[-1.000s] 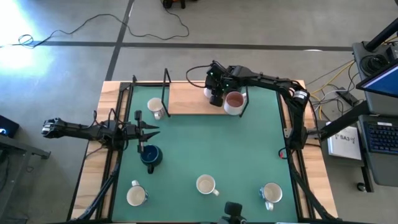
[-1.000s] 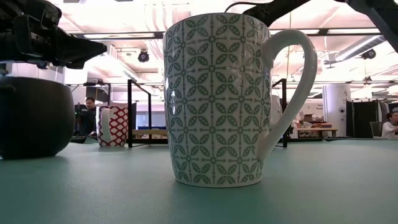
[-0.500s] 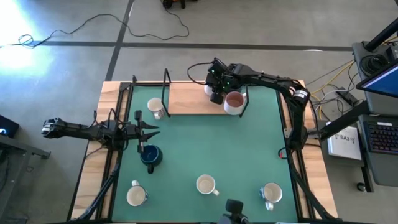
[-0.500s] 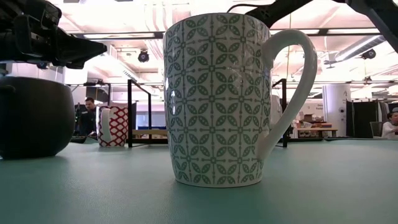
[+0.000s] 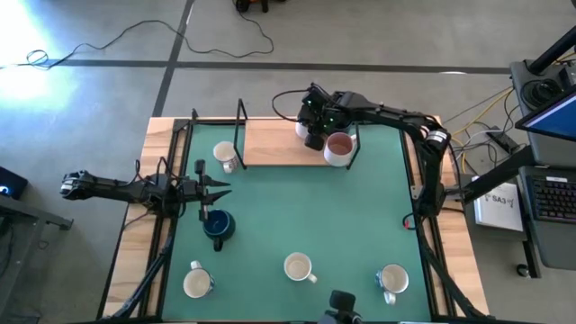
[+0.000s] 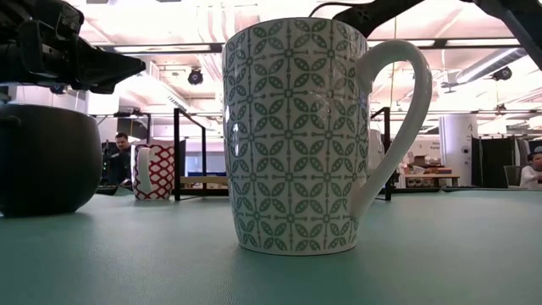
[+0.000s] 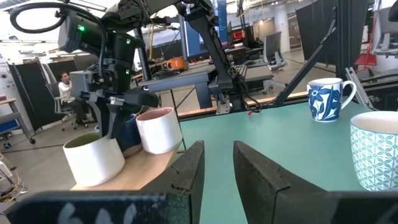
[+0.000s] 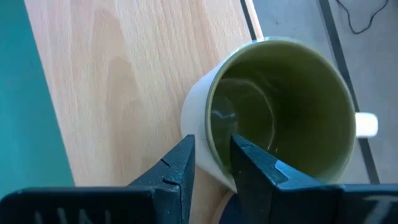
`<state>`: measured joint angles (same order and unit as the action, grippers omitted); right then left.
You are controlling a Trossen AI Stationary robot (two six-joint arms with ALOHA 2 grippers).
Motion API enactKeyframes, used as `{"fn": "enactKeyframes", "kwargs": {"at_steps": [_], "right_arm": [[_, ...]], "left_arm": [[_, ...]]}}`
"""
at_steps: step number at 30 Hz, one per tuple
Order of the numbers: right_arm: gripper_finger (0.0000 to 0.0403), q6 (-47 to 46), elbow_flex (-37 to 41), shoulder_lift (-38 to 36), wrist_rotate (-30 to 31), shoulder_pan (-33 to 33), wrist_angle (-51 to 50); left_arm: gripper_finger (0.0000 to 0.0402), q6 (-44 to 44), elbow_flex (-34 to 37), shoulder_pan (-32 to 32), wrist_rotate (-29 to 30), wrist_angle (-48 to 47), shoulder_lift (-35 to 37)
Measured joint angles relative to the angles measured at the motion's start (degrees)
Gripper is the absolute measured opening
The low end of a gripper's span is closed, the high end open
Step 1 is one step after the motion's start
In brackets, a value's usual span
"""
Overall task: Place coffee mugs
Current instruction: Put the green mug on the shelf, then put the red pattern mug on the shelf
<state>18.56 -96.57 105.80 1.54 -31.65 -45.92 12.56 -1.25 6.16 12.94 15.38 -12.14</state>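
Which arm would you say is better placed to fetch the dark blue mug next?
Left, probably. The left gripper hovers open just above the dark blue mug, while the right gripper is across the table, straddling the rim of the olive-green mug on the wooden board.

Surface: green-topped table point(image 5: 342, 216) | wooden board point(image 5: 270, 142) at far edge | five mugs directly on mat: dark blue mug point(image 5: 219, 225), four pale mugs point(image 5: 298, 267).

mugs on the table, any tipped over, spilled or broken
Nothing stands out. Every mug in view sits upright: the olive-green mug, pink-inside mug and a blue mug on the wooden board, the dark blue mug by the left gripper, the rest on the green mat. The right gripper straddles the olive-green mug's rim.
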Motion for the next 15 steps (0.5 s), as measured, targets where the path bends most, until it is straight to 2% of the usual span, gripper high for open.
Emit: {"fn": "enactKeyframes", "kwargs": {"at_steps": [6, 12, 15], "right_arm": [[0.0110, -1.06, 0.00, -2.69, -0.17, 0.64, -2.79], [0.0105, 0.03, 0.00, -6.99, -0.50, 2.00, -5.87], [0.0098, -0.28, 0.00, -9.16, -3.60, 2.38, -6.91]], "left_arm": [[0.0068, 0.00, -0.01, -0.01, 0.01, 0.00, 0.00], [0.0068, 0.00, 0.01, 0.00, 0.01, 0.00, 0.01], [0.0068, 0.00, 0.00, 0.01, -0.01, 0.02, 0.00]]}}
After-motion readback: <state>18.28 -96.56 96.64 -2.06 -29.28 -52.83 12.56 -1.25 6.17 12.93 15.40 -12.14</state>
